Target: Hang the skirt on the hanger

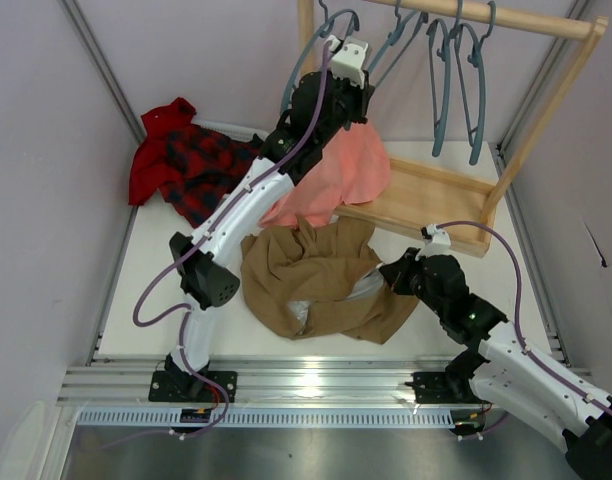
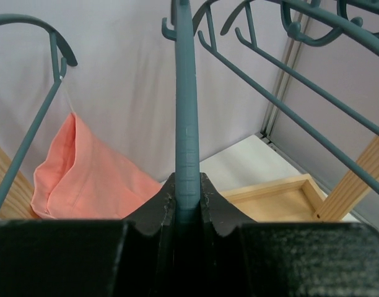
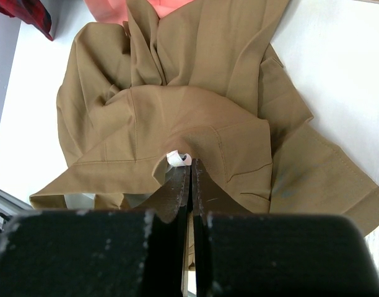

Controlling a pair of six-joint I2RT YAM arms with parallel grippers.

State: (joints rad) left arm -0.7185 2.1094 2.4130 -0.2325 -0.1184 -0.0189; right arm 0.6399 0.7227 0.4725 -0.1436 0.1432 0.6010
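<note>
Lying far left: a red-and-black plaid garment (image 1: 186, 165), heaped in the back left corner of the table (image 1: 151, 300).
Left arm (image 1: 246, 200): it reaches up and back from its base toward the rack's top rail, crossing in front of the pink garment.
Left gripper (image 2: 187, 185): clenched on a hanger (image 2: 187, 111), with a finger pressed to each side of the bar.
Hanger: a slim grey-blue bar that runs straight up from the fingers in the wrist view (its top is cut off by the frame edge).
Pink garment (image 1: 351, 170): draped over the front edge of the rack's base, with its lower edge touching the back of the skirt.
Skirt (image 1: 306, 275): a tan heap crumpled flat on the table, between the two arms and near the front edge. It is on no hanger.
Right gripper (image 3: 191, 166): low at the skirt's right edge, pinched together on a fold of the cloth. A small white tag (image 3: 175, 158) sits just at the fingertips.
Rack (image 1: 426, 200): wooden, at the back right, with a tray-like base and a rail on top.
Other hangers (image 1: 456, 90): the same grey-blue, hooked on the rail to the right of the left gripper and hanging bare.
</note>
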